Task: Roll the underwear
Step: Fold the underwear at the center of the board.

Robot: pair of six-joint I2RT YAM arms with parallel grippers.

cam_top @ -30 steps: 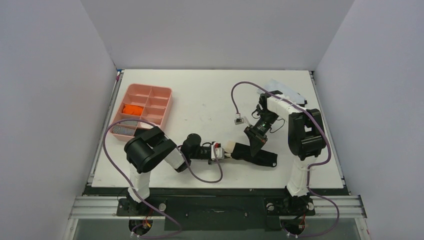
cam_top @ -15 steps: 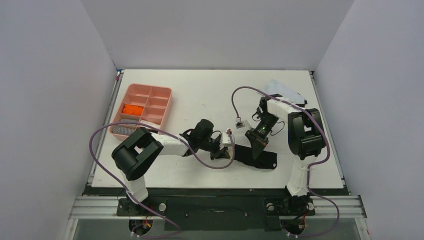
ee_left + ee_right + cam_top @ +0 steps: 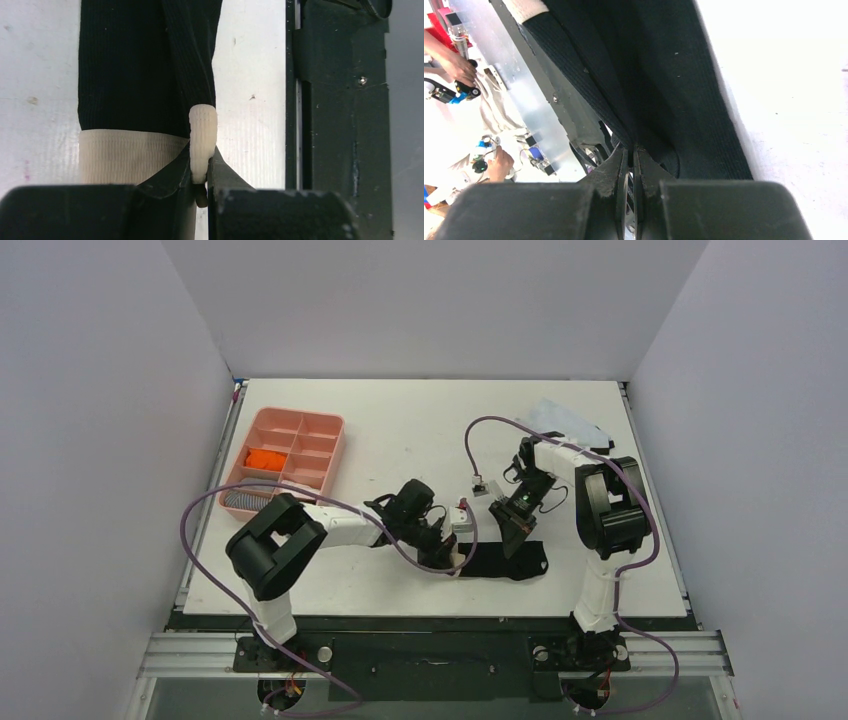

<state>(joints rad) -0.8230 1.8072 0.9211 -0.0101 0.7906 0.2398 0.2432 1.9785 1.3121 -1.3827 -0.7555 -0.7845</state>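
The black underwear [image 3: 505, 562] lies flat near the table's front edge, between the two arms. My left gripper [image 3: 452, 550] is shut on a fold of its beige waistband [image 3: 202, 142], at the garment's left end. My right gripper [image 3: 510, 530] is shut on the black cloth [image 3: 659, 75]. The black cloth also fills the upper left of the left wrist view [image 3: 140, 60]. The orange underwear [image 3: 266, 458] sits rolled in a compartment of the pink tray [image 3: 335, 445].
The pink tray stands at the left of the table, with a grey coiled thing [image 3: 246, 502] by its near end. A pale plastic bag [image 3: 565, 420] lies at the back right. The table's front edge [image 3: 430, 613] runs just below the garment.
My left gripper has moved slightly toward the front edge, drawing the waistband with it. The black garment now lies flatter and more stretched. My right gripper has shifted slightly down.
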